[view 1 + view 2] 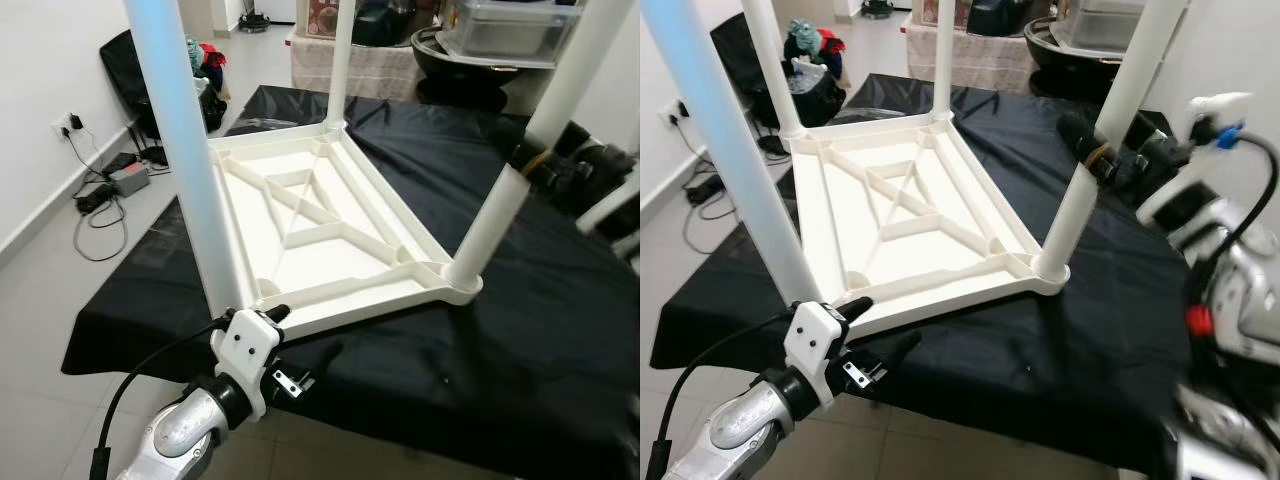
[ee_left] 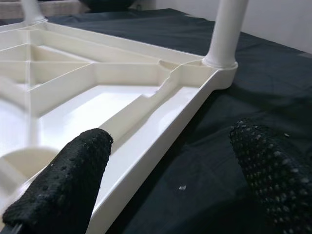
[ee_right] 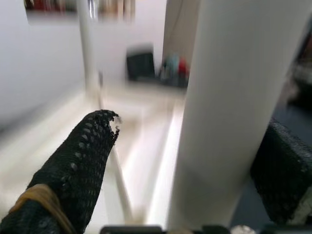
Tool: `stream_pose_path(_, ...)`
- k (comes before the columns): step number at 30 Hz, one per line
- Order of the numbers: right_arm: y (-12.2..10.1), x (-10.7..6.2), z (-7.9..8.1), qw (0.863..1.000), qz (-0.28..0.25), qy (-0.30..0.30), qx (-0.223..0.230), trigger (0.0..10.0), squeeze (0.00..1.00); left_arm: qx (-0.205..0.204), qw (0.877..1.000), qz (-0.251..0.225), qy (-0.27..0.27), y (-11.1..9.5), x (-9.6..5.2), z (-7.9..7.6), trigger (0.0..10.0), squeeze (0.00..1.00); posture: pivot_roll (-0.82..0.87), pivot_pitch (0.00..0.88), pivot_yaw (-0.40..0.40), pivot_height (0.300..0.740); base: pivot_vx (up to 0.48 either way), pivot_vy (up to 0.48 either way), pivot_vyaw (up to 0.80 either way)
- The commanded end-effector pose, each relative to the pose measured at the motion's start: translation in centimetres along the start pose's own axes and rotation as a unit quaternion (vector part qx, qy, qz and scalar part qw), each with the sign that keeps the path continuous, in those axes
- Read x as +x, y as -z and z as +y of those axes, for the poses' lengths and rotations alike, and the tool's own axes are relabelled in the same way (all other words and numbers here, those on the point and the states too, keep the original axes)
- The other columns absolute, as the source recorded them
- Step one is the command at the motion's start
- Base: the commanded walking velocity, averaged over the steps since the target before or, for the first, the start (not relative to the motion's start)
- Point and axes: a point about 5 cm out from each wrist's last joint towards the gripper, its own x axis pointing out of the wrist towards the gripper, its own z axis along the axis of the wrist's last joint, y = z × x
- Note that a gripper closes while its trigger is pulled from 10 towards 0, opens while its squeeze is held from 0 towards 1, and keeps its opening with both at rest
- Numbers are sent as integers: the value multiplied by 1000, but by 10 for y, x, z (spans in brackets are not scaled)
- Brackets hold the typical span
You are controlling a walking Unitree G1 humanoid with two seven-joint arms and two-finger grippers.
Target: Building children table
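A wall socket with a plug (image 1: 68,124) and a tangle of cables and adapters (image 1: 110,186) were seen on the floor at the far left, with a dark bag and clothes (image 1: 196,66) behind them. The left gripper (image 1: 878,330) was held low at the near edge of the black cloth (image 1: 520,350), its fingers (image 2: 63,180) spread apart on either side of the tabletop's near rim, with nothing clamped between them. The white children's table (image 1: 330,225) was laid upside down on the cloth, its ribbed underside facing up. Four white legs stood upright from its corners: the near-left leg (image 1: 190,150) just beside the left gripper, the far-left leg (image 1: 765,60), the far-right leg (image 1: 340,60) and the near-right leg (image 1: 500,205). A cloth-draped surface bearing a dark bowl (image 1: 470,60) and a clear plastic container (image 1: 510,30) was seen behind the table. At the right, the right gripper (image 1: 1095,150) was placed partway up the near-right leg, its fingers (image 3: 78,170) set on both sides of the leg; whether they were pressed against it could not be told.
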Motion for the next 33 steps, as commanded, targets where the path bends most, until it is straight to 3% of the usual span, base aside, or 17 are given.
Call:
stream_pose_path(1, 27, 10, 22, 998, 50, -41, -12, 10000, 0, -1, 1000, 8, 2, 4, -1, -1, 10000, 0, -77, 95, -69, 740, 0, 0, 0)
stream_pose_path(2, 27, 10, 22, 998, 50, -41, -12, 10000, 0, -1, 1000, 8, 2, 4, -1, -1, 10000, 0, -77, 95, -69, 740, 0, 0, 0)
stream_pose_path(4, 49, 17, 43, 995, 74, -66, -8, 10000, 0, 6, 1000, 4, -5, 1, -1, 1, 10000, 0, -71, 96, -77, 740, 0, 0, 0)
stream_pose_path(5, 49, 17, 43, 995, 74, -66, -8, 10000, 0, 6, 1000, 4, -5, 1, -1, 1, 10000, 0, -71, 96, -77, 740, 0, 0, 0)
stream_pose_path(9, 57, 22, 72, 989, 84, -121, 1, 10000, 0, 13, 1000, -5, -25, -5, -2, 9, 10000, 0, -65, 98, -87, 740, 0, 0, 0)
stream_pose_path(14, 56, 27, 86, 987, 74, -142, 11, 10000, 0, 19, 999, -6, -32, -6, -2, 13, 10000, 0, -65, 98, -94, 740, 0, 0, 0)
stream_pose_path(21, 58, 30, 89, 988, 69, -135, 2, 10000, 0, 22, 999, -2, -36, -4, -1, 12, 10000, 0, -67, 100, -95, 740, 0, 0, 0)
stream_pose_path(27, 58, 27, 80, 991, 74, -108, -1, 10000, 0, 25, 999, 2, -44, -2, 0, 14, 10000, 0, -73, 99, -95, 740, 0, 0, 0)
stream_pose_path(30, 49, 23, 63, 995, 63, -75, -9, 10000, 0, 28, 998, 8, -52, 2, 1, 17, 10000, 0, -93, 96, -80, 740, 0, 0, 0)
stream_pose_path(33, 46, 23, 60, 996, 59, -69, -11, 10000, 0, 29, 998, 8, -52, 2, 2, 17, 10000, 0, -93, 96, -80, 740, 0, 0, 0)
